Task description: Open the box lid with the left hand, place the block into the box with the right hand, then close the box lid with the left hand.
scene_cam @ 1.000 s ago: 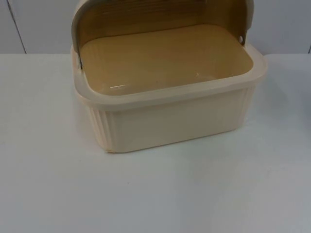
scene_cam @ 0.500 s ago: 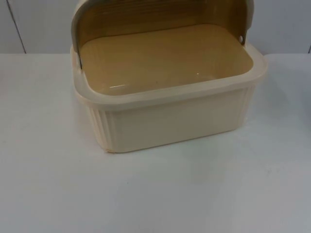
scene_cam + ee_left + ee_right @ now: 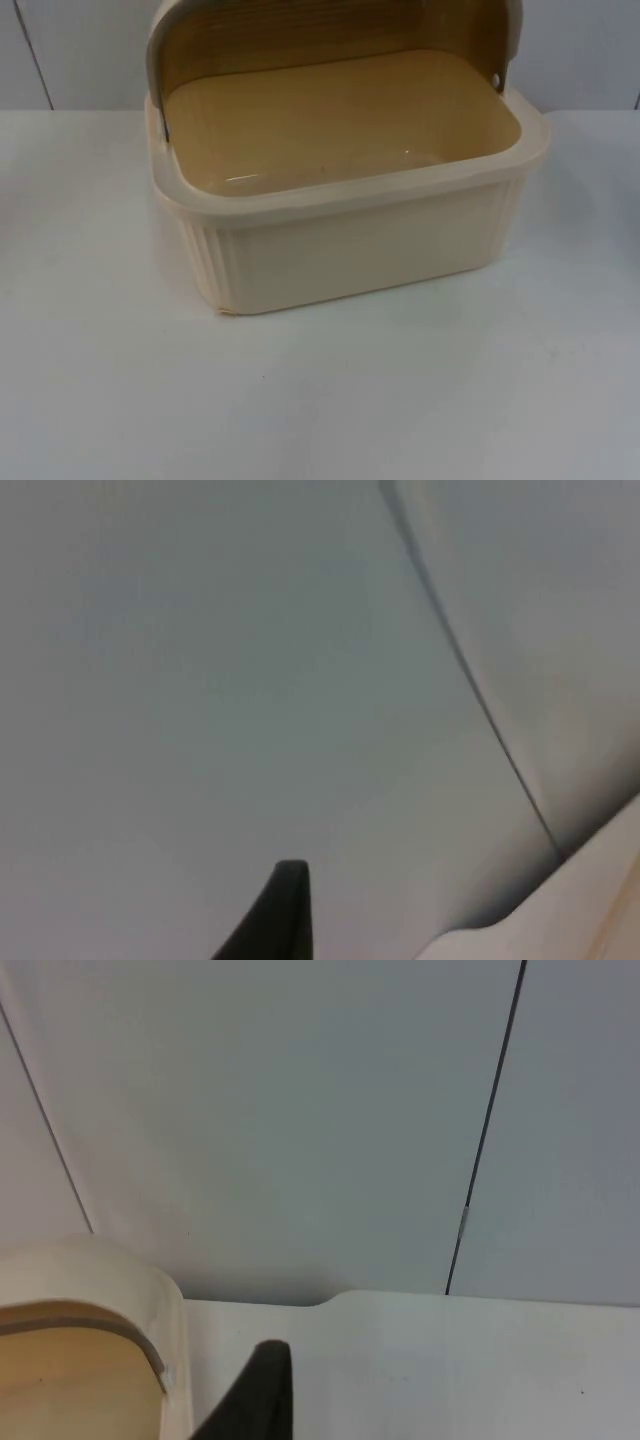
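The cream box has not shifted since the earlier frames: it is sitting in the upper middle of the top view on the white table (image 3: 330, 400), its lid (image 3: 330, 30) standing open against the grey partition wall (image 3: 300, 1110). Whether either gripper's fingers are spread or pressed together, I cannot tell.

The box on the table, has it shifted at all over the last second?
No. The box sits in the same spot, its lid raised the same way, judged against the edge where the table meets the partition wall.
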